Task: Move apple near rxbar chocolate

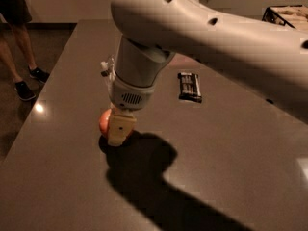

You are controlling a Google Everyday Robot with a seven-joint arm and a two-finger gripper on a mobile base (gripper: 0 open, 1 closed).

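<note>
The red-orange apple (104,122) sits on the dark table, left of centre, mostly covered by my gripper (115,134), which comes down on it from above at the end of the big white arm (144,57). The rxbar chocolate (189,86), a flat black wrapper with pale stripes, lies on the table to the right of the apple and farther back, well apart from it.
A clear plastic bottle (106,69) is mostly hidden behind the wrist. A person's legs and shoes (21,76) stand off the table's left edge. A dark basket (288,14) sits at the far right. The arm's shadow (149,177) falls toward the front.
</note>
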